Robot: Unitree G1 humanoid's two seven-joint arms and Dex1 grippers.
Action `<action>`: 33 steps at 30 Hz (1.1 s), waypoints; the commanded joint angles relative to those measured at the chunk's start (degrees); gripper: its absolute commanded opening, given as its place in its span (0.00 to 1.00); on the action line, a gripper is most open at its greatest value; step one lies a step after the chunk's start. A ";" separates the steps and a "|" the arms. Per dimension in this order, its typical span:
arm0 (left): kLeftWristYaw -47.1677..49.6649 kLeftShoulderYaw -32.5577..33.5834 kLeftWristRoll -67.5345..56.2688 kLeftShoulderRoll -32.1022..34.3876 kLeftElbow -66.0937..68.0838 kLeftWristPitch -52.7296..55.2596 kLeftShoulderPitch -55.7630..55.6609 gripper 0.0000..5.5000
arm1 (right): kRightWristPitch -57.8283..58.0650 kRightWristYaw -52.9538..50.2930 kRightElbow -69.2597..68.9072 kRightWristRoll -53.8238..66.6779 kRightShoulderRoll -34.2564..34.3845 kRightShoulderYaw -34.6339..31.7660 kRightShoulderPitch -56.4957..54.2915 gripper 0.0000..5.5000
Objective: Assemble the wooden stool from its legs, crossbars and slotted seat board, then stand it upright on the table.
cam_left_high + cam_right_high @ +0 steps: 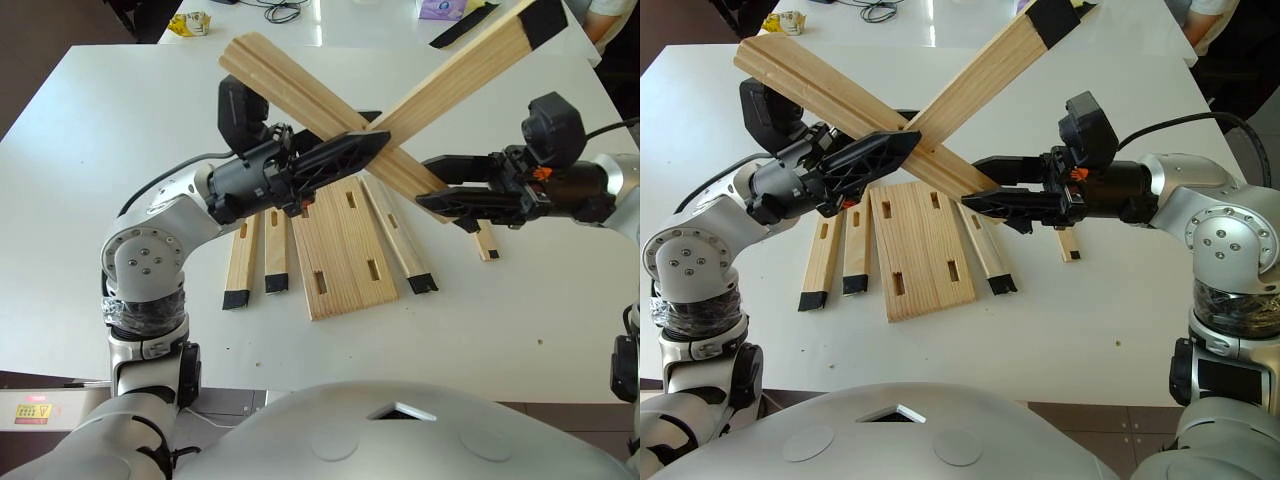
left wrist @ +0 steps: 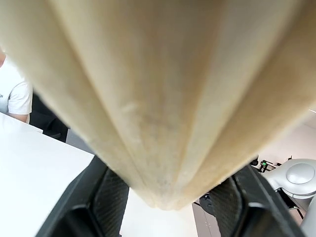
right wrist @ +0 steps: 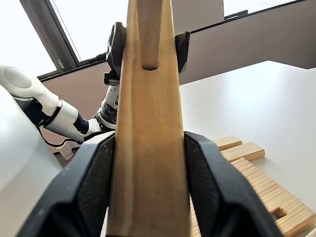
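Legs, two of them, are crossing in an X in the air above the worktop (image 1: 120, 130). The left claw (image 1: 372, 142) is clenching the lower end of the first leg (image 1: 470, 65). Its long axis is rising away from the robot and to its right, with the black-capped end (image 1: 545, 18) pointing toward the far right corner. The right claw (image 1: 428, 180) is grasping the near end of the second leg (image 1: 290, 75), which is slanting up and away to the robot's left, its bare end pointing at the far left. The crossing is sitting right at the left claw's tips; whether the two legs are touching there cannot be told. In the right wrist view the second leg is being squeezed between both black fingers (image 3: 94, 182) and the first leg's end is showing in front of its face farther along.

Below them the seat board (image 1: 340, 245) is lying flat on the worktop, its long axis running away from the robot with the far end leaning slightly left, and four slots are showing in it. Four more wooden pieces are lying flat alongside it, all running roughly the same way. Two of them (image 1: 240, 262) (image 1: 277, 250) are lying side by side just left of the board, black tips toward the robot. A third piece (image 1: 400, 240) is lying just right of the board, black tip also toward the robot. A fourth piece (image 1: 487, 245) is lying farther right, partly hidden under the right claw. Counted: six sticks, one board.
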 commanded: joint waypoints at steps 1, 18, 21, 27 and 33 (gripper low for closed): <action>0.71 0.09 -0.77 -0.32 -0.81 -0.74 -0.24 0.39 | 0.43 1.84 -0.51 0.13 -1.35 0.95 0.42 0.38; 1.08 0.03 -0.76 -0.58 -0.59 -1.21 -0.04 0.39 | -1.63 3.96 1.52 -5.26 -3.81 4.36 -0.17 0.49; 1.49 0.29 -0.94 -0.61 -0.43 -1.34 0.07 0.39 | -3.35 5.52 0.96 -8.23 -5.00 5.68 1.21 0.56; 0.80 1.00 1.01 1.20 -0.34 -1.94 0.55 0.38 | -14.16 5.60 5.99 -24.54 -7.32 12.06 4.81 0.73; -1.98 7.05 1.55 8.66 1.42 -1.22 0.49 0.38 | -27.62 3.29 16.46 -39.33 -6.42 15.45 7.78 0.74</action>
